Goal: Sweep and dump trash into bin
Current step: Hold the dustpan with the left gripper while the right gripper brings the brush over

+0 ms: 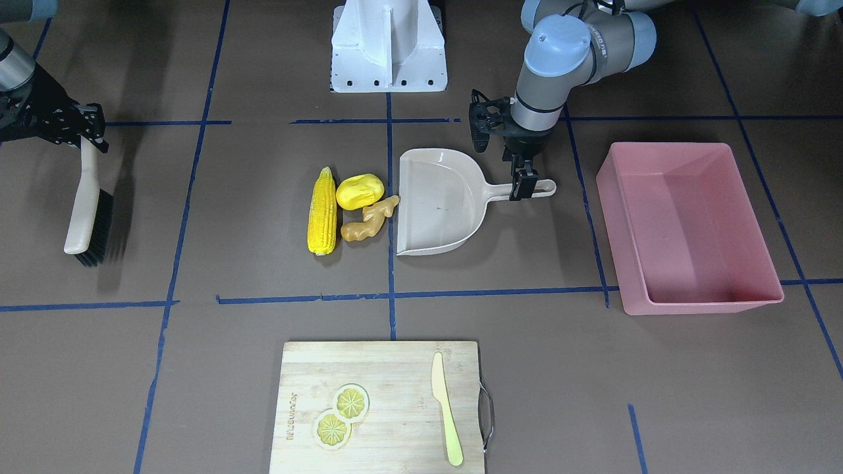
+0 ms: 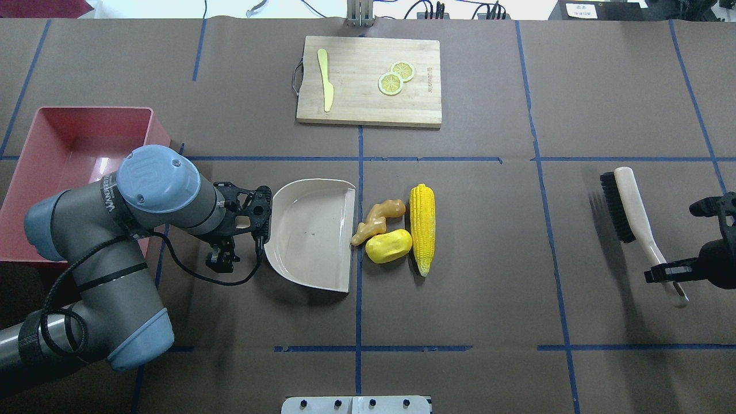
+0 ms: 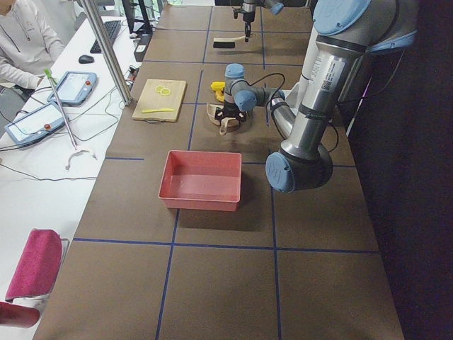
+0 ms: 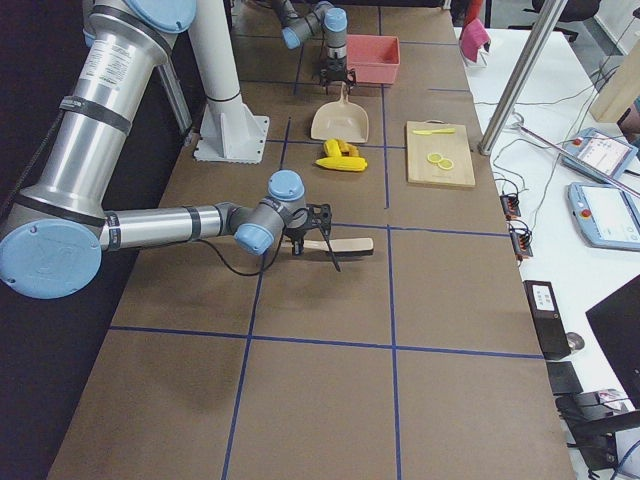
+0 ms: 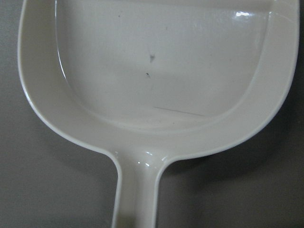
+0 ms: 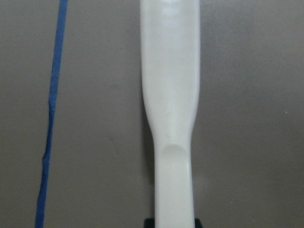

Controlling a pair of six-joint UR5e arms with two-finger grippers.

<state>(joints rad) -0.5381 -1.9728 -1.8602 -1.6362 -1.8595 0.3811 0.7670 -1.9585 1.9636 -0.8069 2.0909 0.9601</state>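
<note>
The trash lies in a cluster by the dustpan's open mouth: a yellow corn cob (image 1: 322, 212) (image 2: 422, 227), a rounded yellow lump (image 1: 359, 191) (image 2: 389, 246) and a tan ginger root (image 1: 371, 219) (image 2: 378, 219). The ginger touches the lip of the beige dustpan (image 1: 441, 201) (image 2: 307, 233) (image 5: 156, 71). My left gripper (image 1: 525, 186) (image 2: 223, 260) is open above the dustpan's handle. The pink bin (image 1: 606, 217) (image 2: 75, 144) stands empty beyond that arm. My right gripper (image 1: 85, 141) (image 2: 668, 272) is shut on the handle of a black-bristled brush (image 1: 89, 217) (image 2: 624, 204) (image 6: 171, 95), far from the trash.
A wooden cutting board (image 1: 395, 375) (image 2: 356, 109) holds two lemon slices (image 1: 342, 411) and a pale knife (image 1: 446, 408) on the operators' side. The white robot base (image 1: 388, 46) stands behind the dustpan. Blue tape lines cross the brown table.
</note>
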